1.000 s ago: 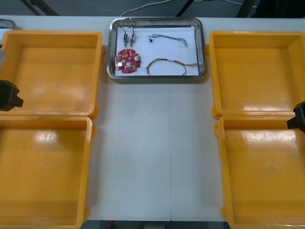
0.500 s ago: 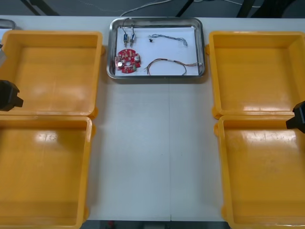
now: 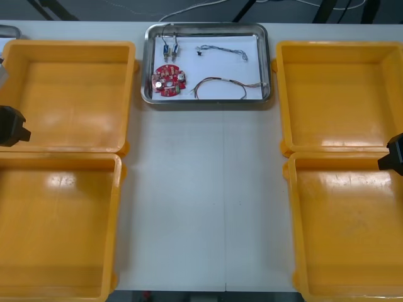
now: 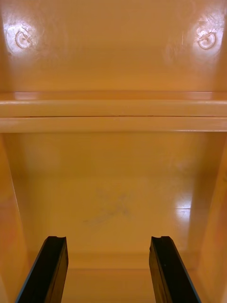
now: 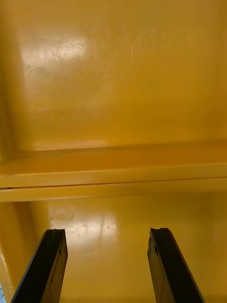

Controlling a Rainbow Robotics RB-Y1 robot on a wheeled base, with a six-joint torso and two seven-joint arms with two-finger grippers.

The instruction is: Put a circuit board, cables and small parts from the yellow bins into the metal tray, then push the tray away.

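Both grippers hang idle with their black fingers spread and nothing between them. The left gripper is out at the left edge of the table, over the seam where the two left yellow bins meet. The right gripper mirrors it over the seam of the right-hand pair. All four bins look bare inside.

The metal tray sits at the far end of the table between the two far bins, white inside. It holds a round red circuit board, a red and yellow cable, a twisted blue and white cable and small metal parts.

From where the tray lies, loading looks finished and the tray seems to be pushed out. If it needs more of a shove, I'd guess thin sheet metal like that is light and slides readily on the smooth tabletop. Contact should be low on the near rim and about the middle, since an off-centre nudge would likely turn it. The contents are loose and light, so a sharp push could scatter them. The board looks the most delicate piece and is best taken by its edge.
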